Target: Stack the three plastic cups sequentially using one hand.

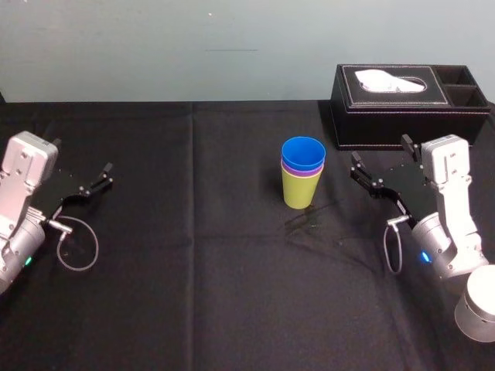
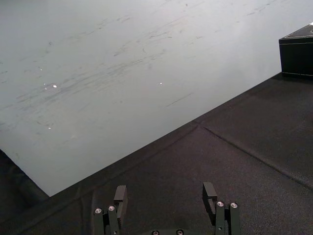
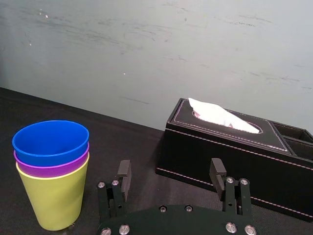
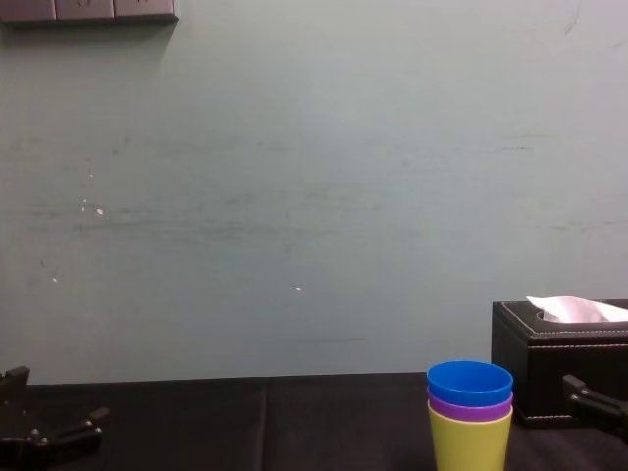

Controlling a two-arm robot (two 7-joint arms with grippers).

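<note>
Head view: three plastic cups nested in one upright stack near the centre of the black surface [image 1: 193, 294]: yellow-green cup [image 1: 300, 192] at the bottom, purple cup [image 1: 302, 171] inside it, blue cup [image 1: 303, 153] on top, w/ only the upper bands of the top two showing. Task looks done. Right gripper [image 1: 357, 168] sits just right of the stack, not touching, jaws spread & empty. Left gripper [image 1: 106, 175] is parked far left, well apart from the cups, jaws also spread, holding nothing. Cups are prob. light, thin-walled, smooth plastic: slippery, likely to flex if squeezed hard, easy to tip. Best hold is prob. pinching the top cup's rim wall, or around the yellow-green body for the whole stack. Black tissue box [image 1: 402, 108] stands behind & right of the stack, near the right gripper, the one obstacle. Front, left & above are open room. Surface's back edge meets the wall [image 1: 155, 46].
</note>
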